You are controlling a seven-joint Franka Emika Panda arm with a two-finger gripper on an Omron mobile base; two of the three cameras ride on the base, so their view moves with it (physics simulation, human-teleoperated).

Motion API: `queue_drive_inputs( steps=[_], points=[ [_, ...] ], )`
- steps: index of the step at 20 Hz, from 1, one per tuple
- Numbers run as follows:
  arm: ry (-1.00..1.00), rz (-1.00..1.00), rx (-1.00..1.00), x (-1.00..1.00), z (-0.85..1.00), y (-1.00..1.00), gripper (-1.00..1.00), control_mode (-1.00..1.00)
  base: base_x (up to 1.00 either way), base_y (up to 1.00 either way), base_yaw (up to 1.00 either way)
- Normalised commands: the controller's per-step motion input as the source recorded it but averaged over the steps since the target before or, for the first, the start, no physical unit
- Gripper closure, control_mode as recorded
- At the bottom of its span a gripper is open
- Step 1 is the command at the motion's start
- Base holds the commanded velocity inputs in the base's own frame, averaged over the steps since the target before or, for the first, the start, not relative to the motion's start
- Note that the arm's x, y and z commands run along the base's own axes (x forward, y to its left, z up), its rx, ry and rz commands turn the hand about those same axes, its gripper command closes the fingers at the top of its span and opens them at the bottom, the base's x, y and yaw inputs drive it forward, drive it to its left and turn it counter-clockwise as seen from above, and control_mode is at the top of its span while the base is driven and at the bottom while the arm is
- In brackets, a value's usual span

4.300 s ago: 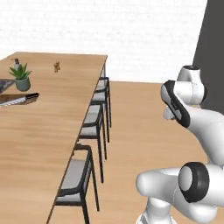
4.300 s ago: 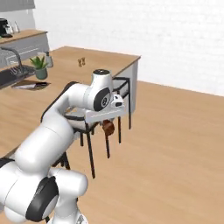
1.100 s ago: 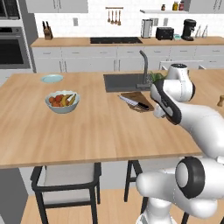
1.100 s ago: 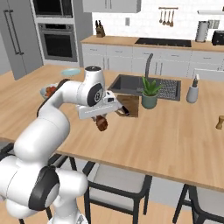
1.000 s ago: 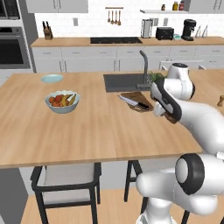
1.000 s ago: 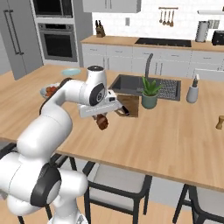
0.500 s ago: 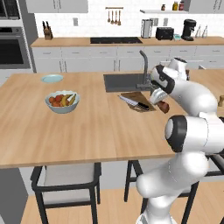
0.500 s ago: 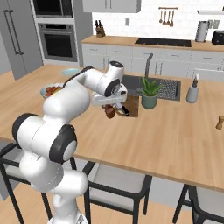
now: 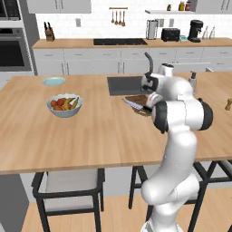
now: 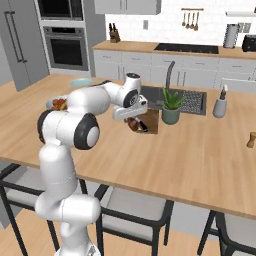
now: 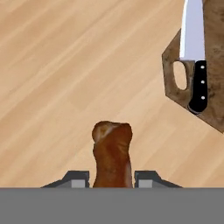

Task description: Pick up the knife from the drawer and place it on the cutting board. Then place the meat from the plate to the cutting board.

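Observation:
My gripper (image 11: 113, 179) is shut on the meat (image 11: 112, 151), a reddish-brown chunk standing up between the two fingers. It hangs over bare counter wood, just short of the dark cutting board (image 11: 214, 52). The knife (image 11: 199, 85) lies on that board, with its silver blade pointing away and its black handle toward the board's end with the grip hole. From the right base view, the gripper (image 10: 133, 122) and meat (image 10: 132, 125) sit at the cutting board's (image 10: 150, 121) left edge. The pale blue-green plate (image 9: 54, 81) rests far left on the island. The drawer is open at the back counter.
A bowl of fruit (image 9: 65, 105) stands left of the board. Behind the board are the sink (image 10: 192, 100) with its faucet, a potted plant (image 10: 170, 107) and a soap dispenser (image 10: 220, 105). A pepper mill (image 10: 251, 140) is at the far right. Stools line the island's near side.
Over the last second the arm has reached forward over the island, carrying the meat up to the cutting board's edge. The jaws stay shut on the meat. The knife and board have not moved.

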Motion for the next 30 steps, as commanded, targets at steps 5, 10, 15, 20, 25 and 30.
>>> queue_drive_inputs(
  steps=[5,10,15,20,25,30],
  points=[
    [0.00,0.09,-0.10,0.98,-0.13,-0.06,1.00,-1.00,0.00,0.00,0.00],
    [0.00,0.07,-0.02,0.71,0.00,-0.20,1.00,-1.00,0.00,0.00,0.00],
    [0.00,0.07,0.00,0.72,-0.23,-0.14,1.00,-1.00,0.00,0.00,0.00],
    [-0.09,0.03,-0.07,0.27,-0.44,-0.03,1.00,-1.00,0.00,0.00,0.00],
    [-0.26,0.00,-0.10,0.02,-0.11,0.00,1.00,-1.00,0.00,0.00,0.00],
    [-0.02,0.01,-0.02,0.17,-0.57,0.00,1.00,-1.00,0.00,0.00,0.00]
  ],
)
